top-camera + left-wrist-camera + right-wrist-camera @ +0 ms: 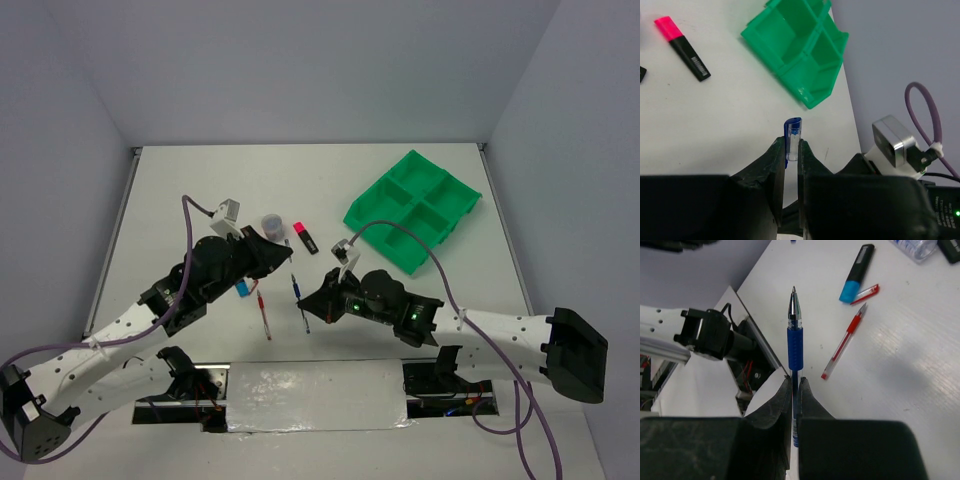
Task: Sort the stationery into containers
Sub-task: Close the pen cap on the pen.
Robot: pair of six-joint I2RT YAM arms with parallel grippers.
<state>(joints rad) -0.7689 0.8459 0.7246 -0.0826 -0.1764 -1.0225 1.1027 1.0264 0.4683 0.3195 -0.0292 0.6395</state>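
Observation:
My right gripper (795, 382) is shut on a thin blue pen (795, 335) with its bare tip pointing away, held above the table; they also show in the top view, the gripper (308, 298) and the pen (305, 318). My left gripper (791, 145) is shut on a clear-blue tube (792, 134), a pen cap, just left of the right gripper in the top view (289, 262). The green four-compartment tray (412, 210) stands at the far right and looks empty. A red pen (263, 315), a blue-ended highlighter (243, 289), a pink-ended highlighter (306, 238) and a grey round piece (271, 222) lie on the table.
A small red cap (865, 294) lies beside the blue-ended highlighter (857, 272) and the red pen (842, 347). The pink highlighter (684, 49) lies left of the tray (795, 45). The table's near edge with exposed wiring is below the right gripper.

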